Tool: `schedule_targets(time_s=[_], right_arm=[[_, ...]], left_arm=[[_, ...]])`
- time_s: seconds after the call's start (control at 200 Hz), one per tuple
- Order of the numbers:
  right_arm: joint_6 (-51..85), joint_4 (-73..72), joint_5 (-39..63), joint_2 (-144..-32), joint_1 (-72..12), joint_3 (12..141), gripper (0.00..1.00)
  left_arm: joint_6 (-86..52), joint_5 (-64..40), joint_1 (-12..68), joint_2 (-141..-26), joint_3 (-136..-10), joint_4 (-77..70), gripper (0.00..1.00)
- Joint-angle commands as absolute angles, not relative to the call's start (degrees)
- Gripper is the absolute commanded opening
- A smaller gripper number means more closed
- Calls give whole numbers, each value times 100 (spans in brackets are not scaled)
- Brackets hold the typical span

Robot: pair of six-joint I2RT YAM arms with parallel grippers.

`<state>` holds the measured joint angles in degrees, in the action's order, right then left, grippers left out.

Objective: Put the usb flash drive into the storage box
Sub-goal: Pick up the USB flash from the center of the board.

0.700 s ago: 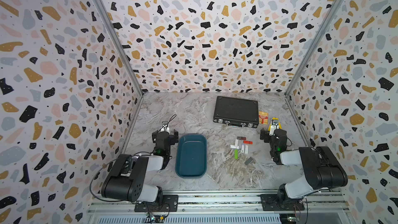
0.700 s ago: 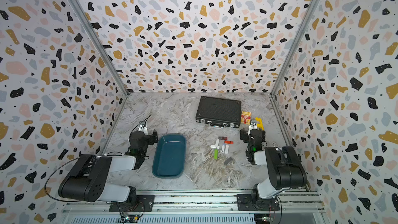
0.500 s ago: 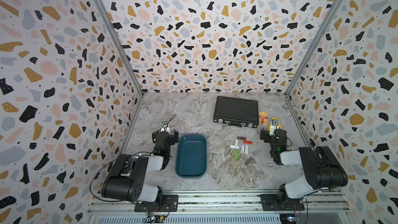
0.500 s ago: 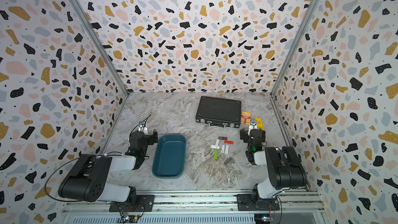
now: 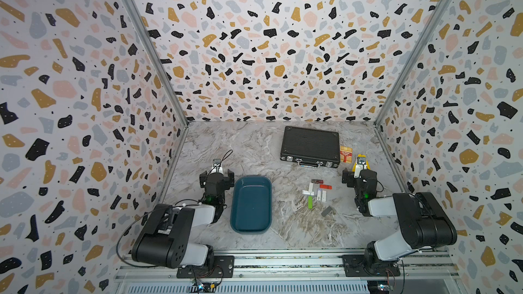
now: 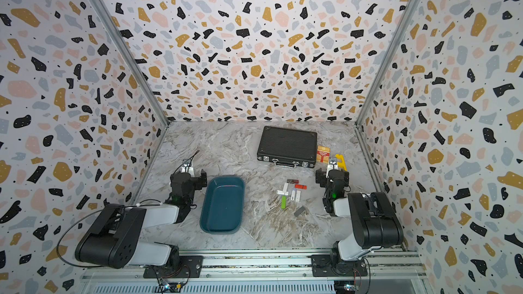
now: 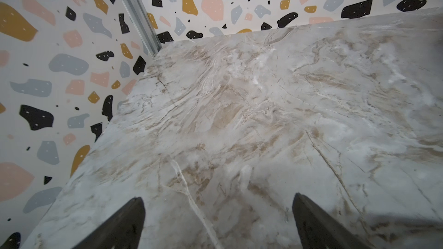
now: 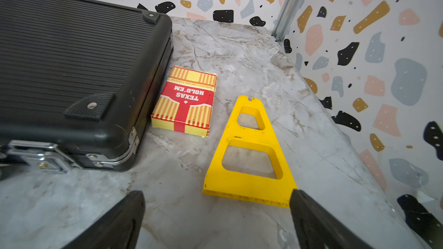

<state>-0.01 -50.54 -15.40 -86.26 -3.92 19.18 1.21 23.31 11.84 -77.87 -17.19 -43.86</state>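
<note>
- The left tool (image 7: 219,223) stood wide, its two dark fingers (image 7: 127,223) spread over bare marbled table (image 7: 263,104) and gripping nothing, aimed at the far left corner.
- The right tool (image 8: 218,221) was also spread wide and empty, low over the table near the right edge.
- Just ahead of the right tool lay a flat yellow triangular piece (image 8: 249,154). One finger (image 8: 311,221) overlapped its near corner in the wrist view, though contact could not be judged.
- Beside that piece lay a red-and-yellow card pack (image 8: 185,101), close against the side of a shut black briefcase (image 8: 72,68) toward the back edge.
- The storage box (image 5: 251,207) sat just beside the left arm, toward the front edge and left of the middle. In both top views it held nothing (image 6: 222,207).
- The usb flash drives (image 5: 317,190) lay in a loose cluster on the table between the box and the right arm, apart from both: white ones, a red one (image 5: 325,186), a dark one and a green one (image 5: 310,202).
- A small grey piece (image 5: 327,211), possibly another drive, lay a little nearer the front edge.
</note>
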Motion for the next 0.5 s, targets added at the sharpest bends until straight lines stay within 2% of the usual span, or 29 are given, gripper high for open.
schedule_targets(time_s=[0.0, 0.115, 0.235, 0.31, 0.38, 0.496], right_arm=[[14, -4091, -2229, -7611, -555, 2124, 100], [1185, -1708, -2517, -6295, -599, 2914, 100], [2338, 55, -970, -5686, -613, 3500, 86], [2762, 1378, -157, -5679, -668, 3881, 83], [2731, 2295, 755, -5783, -769, 4139, 77], [2393, 3497, 1367, -6058, -1370, 4323, 74]], left_arm=[[567, 3051, 1811, -6757, -2363, -3064, 100], [-908, 2865, 2069, -5520, -2883, -1629, 100], [-2437, 2761, 2049, -4336, -3486, 387, 100], [-3407, 2934, 2027, -3658, -3812, 1802, 100], [-3270, 2227, 1980, -3055, -3957, 2560, 100], [-3003, 932, 1980, -2490, -4218, 3736, 94]])
